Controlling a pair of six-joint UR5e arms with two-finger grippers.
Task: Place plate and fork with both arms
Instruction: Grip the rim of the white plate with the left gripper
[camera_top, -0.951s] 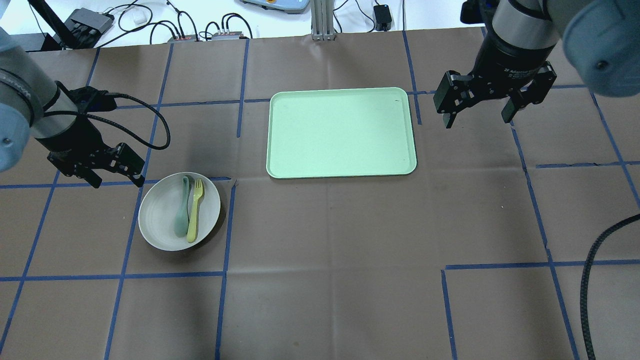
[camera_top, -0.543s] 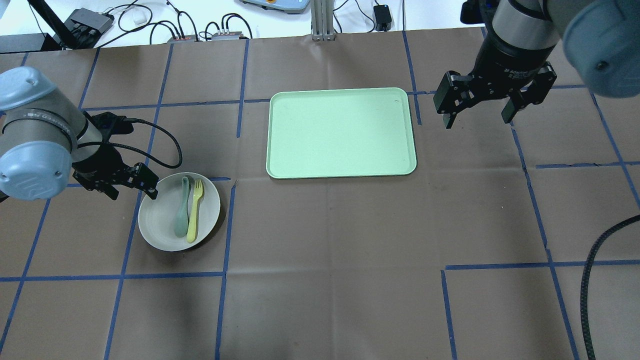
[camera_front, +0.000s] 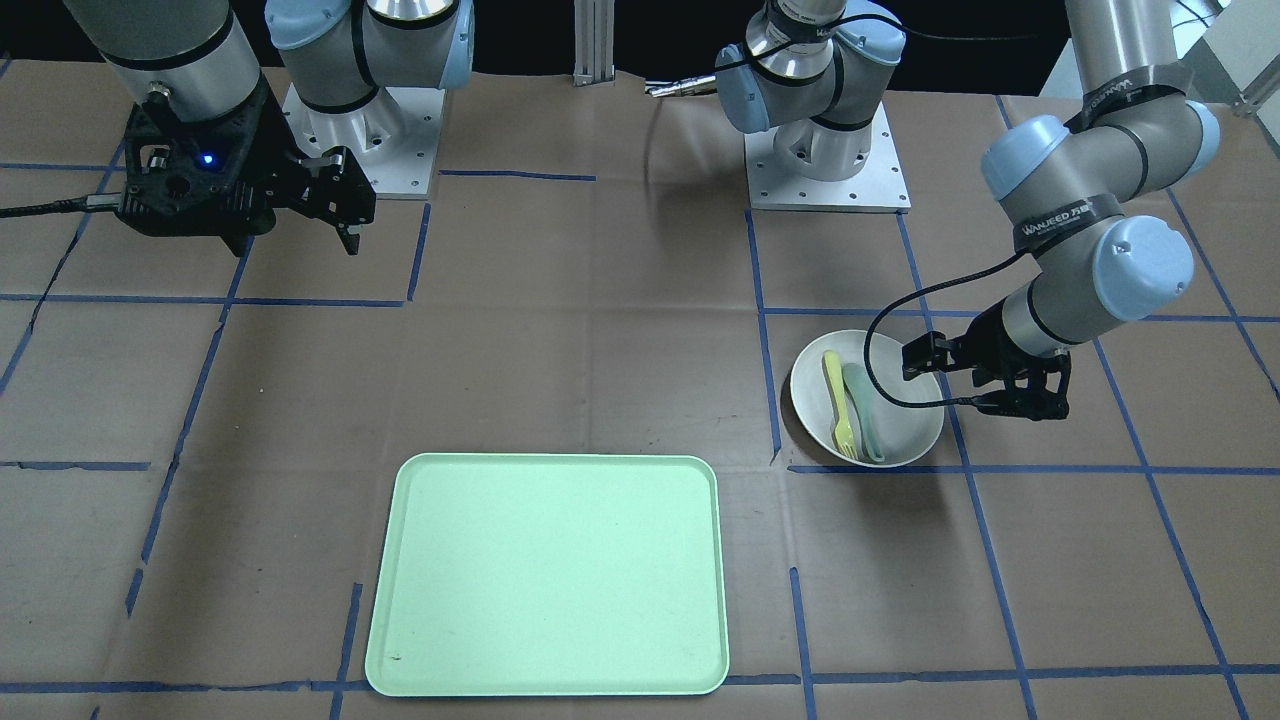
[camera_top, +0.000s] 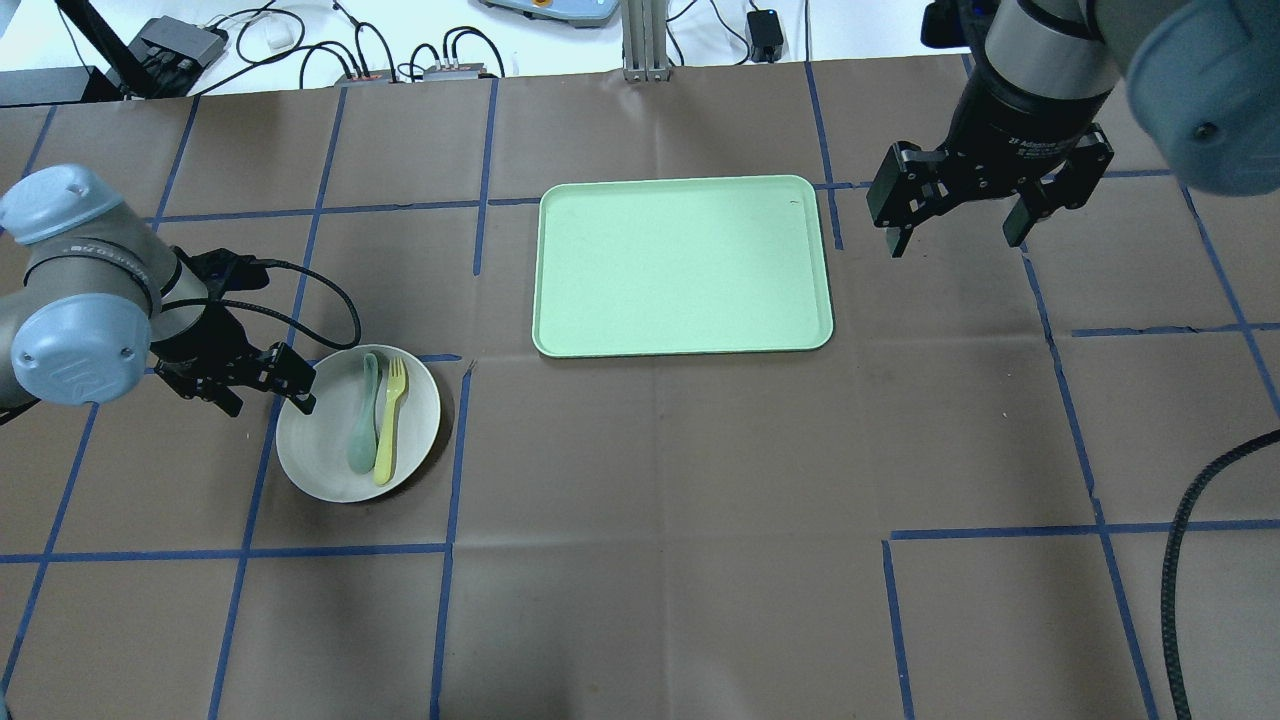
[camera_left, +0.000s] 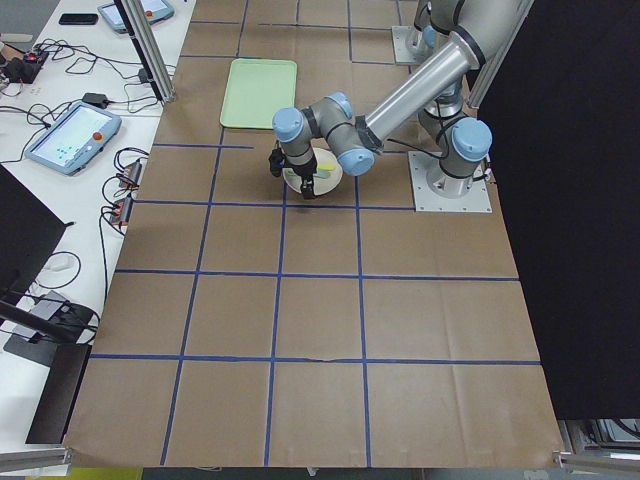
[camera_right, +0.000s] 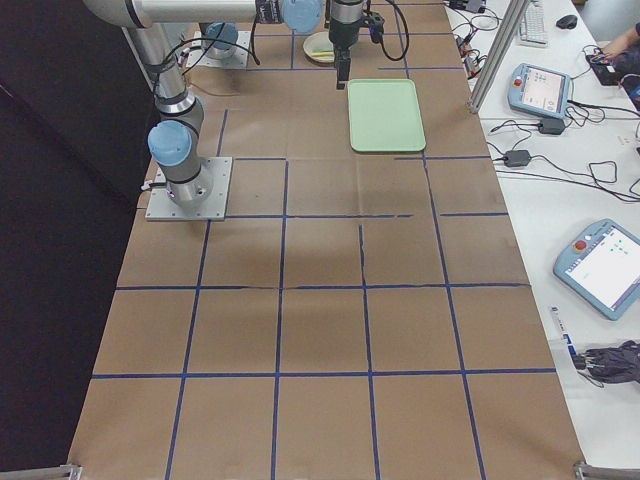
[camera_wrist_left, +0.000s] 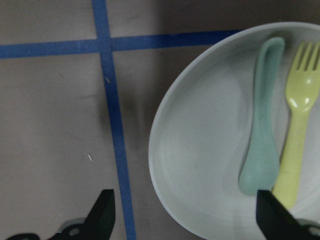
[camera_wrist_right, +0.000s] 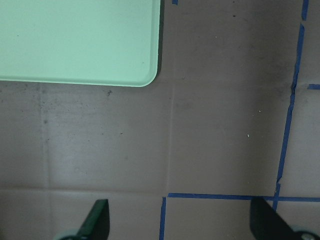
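Observation:
The off-white plate (camera_top: 335, 455) lies on the table at the left, at the right in the front view (camera_front: 910, 430). In it lie the pale yellow fork (camera_top: 390, 420) and a grey-green spoon (camera_top: 362, 420) side by side. My left gripper (camera_top: 270, 405) is open and low over the plate's left rim. In the left wrist view (camera_wrist_left: 187, 220) one finger is over the table and the other over the plate (camera_wrist_left: 200, 150), near the fork (camera_wrist_left: 297, 130) handle. My right gripper (camera_top: 955, 240) is open and empty, above the table to the right of the tray.
A rectangular pale green tray (camera_top: 680, 265) lies at the table's middle back, empty; its corner shows in the right wrist view (camera_wrist_right: 75, 40). Blue tape lines cross the brown table cover. Cables and boxes lie beyond the far edge. A black cable (camera_top: 1195, 520) hangs at the right.
My left gripper has moved right and down to the plate's left rim, one finger now over the plate. The right arm has not moved.

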